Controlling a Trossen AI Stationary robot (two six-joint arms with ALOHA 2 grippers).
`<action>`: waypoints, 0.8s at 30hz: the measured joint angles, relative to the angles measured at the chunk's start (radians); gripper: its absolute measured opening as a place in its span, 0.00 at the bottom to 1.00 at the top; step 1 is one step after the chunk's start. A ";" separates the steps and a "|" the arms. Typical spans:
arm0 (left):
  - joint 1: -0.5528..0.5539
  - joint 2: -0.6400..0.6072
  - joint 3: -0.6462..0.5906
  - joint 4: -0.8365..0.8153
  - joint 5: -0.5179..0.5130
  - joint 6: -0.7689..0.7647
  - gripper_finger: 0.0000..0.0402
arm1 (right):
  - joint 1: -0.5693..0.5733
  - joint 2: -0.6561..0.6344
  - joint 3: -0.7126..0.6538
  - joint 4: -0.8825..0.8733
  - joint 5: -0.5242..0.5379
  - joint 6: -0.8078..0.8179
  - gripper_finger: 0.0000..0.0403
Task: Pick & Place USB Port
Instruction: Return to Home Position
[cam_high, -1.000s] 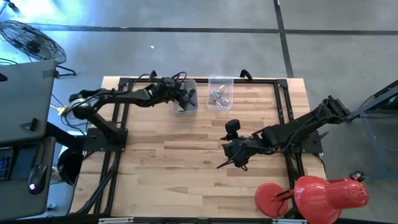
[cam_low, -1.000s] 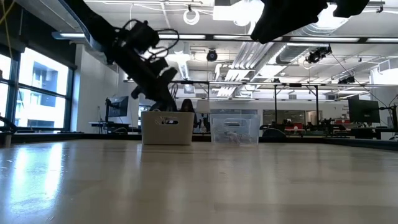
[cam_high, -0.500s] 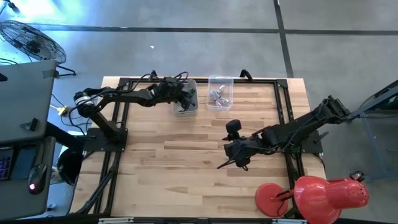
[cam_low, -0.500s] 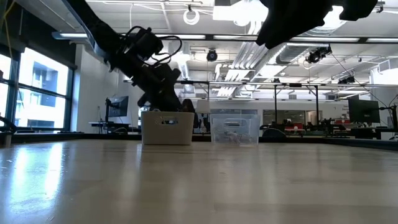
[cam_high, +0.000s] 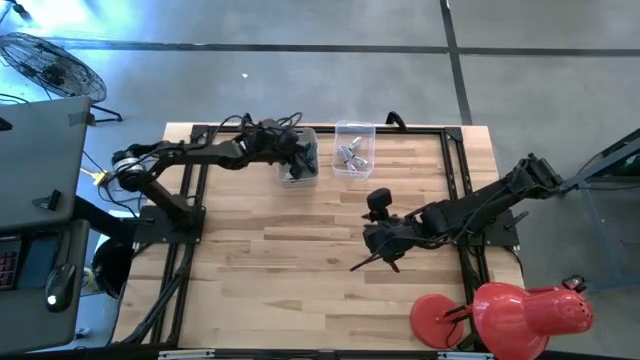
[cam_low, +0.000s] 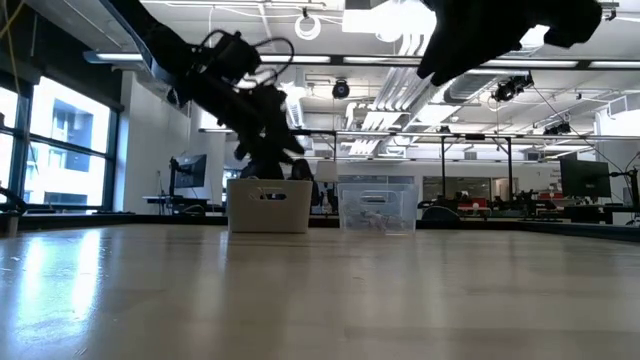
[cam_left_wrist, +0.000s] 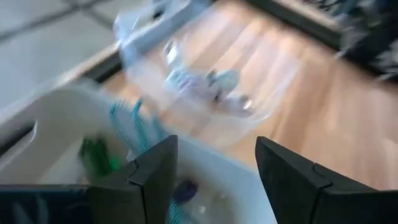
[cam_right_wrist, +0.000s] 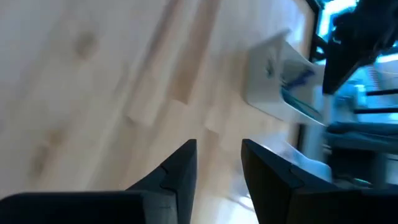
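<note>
My left fingers wide, empty, over grey bin, its cables blurred, right fingers narrow, empty, at bin's 5 o'clock

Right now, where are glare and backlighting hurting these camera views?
Low view: window light glares off the table at its left; the left gripper above the grey bin and the right arm overhead are backlit silhouettes. High view: sheen on the floor by the fan; table evenly lit.
</note>
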 joint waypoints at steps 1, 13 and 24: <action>0.000 -0.019 0.003 0.002 0.018 0.020 0.53 | 0.000 -0.002 0.000 -0.018 0.022 -0.017 0.29; -0.069 -0.372 0.172 -0.353 -0.027 0.406 0.50 | 0.000 -0.244 0.000 -0.084 0.065 -0.189 0.29; -0.275 -0.594 0.280 -0.676 -0.254 0.583 0.03 | 0.000 -0.572 0.001 -0.103 0.079 -0.117 0.03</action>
